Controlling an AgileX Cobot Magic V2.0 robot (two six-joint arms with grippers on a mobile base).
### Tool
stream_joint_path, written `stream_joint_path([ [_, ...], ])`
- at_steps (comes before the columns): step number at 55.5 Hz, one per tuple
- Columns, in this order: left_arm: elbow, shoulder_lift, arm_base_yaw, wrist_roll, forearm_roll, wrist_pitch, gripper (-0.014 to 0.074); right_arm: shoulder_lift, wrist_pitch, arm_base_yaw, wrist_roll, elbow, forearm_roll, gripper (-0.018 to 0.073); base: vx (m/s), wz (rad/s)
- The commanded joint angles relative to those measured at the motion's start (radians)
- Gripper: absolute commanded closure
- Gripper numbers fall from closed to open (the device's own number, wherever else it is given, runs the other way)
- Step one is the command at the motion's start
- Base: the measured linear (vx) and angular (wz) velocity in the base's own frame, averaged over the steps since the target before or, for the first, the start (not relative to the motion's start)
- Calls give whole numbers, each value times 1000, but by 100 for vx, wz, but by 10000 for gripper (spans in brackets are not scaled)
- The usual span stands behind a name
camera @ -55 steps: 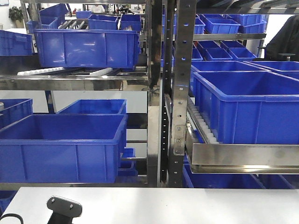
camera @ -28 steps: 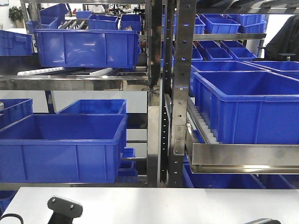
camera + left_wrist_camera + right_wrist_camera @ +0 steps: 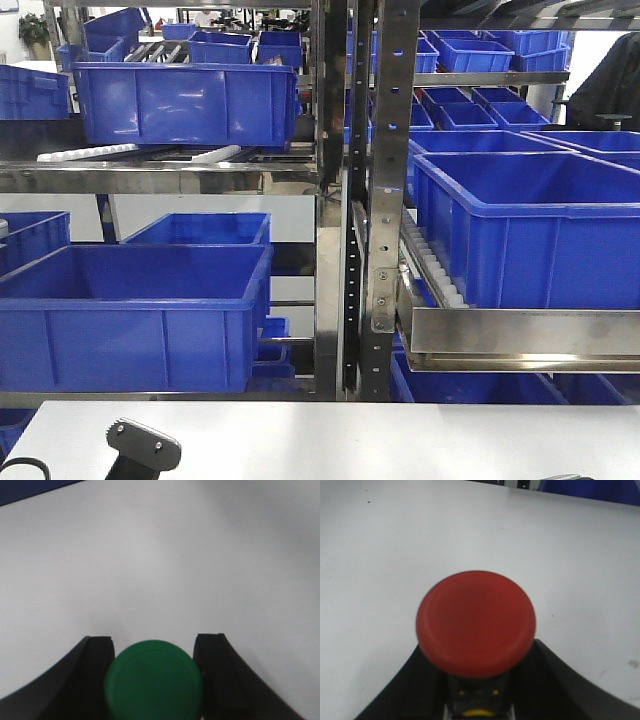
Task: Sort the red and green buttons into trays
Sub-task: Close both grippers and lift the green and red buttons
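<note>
The green button (image 3: 153, 680) fills the gap between my left gripper's (image 3: 154, 647) black fingers (image 3: 92, 672), which are shut on it; only its round green cap shows. The red button (image 3: 476, 622) sits in my right gripper (image 3: 480, 662), whose jaws are shut against its black body with yellow marking (image 3: 478, 702) under the red cap. Both grippers are over the white table (image 3: 160, 555). I cannot tell how high above it they are. No trays are in view on the table.
Metal racks (image 3: 385, 200) behind the white table's (image 3: 330, 435) far edge carry several deep blue crates (image 3: 130, 315). A black part of my left arm (image 3: 145, 445) pokes up at the lower left of the front view. A blue crate edge (image 3: 590, 490) lies beyond the table.
In the front view the black part of my left arm has shifted slightly right. A dark sliver of the right arm showed at the bottom right half a second ago and has dropped lower.
</note>
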Motion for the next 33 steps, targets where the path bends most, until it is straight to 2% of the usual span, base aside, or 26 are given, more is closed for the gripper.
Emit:
stream_joint_path([
  [1,-23,-37,-2,-4,-8,-48,471,-35,-80,2,4,-13,15,536,0,0],
  [3,-23,-37,-2,-4,-8,-47,471,-35,-93,2,4,-13,14,573,0,0],
  [11,-23,-42,-2,-6,-8,-57,471,-66,-102,2,14,-11,-25,573,0,0],
  [27,-23,-135,-2,-6,-8,-58,471,-303,124,2,103,-11,-90,570,0,0],
  [33,-23,-209,-2,-7,-8,-50,471,-436,212,2,176,-11,-138,569,0,0],
])
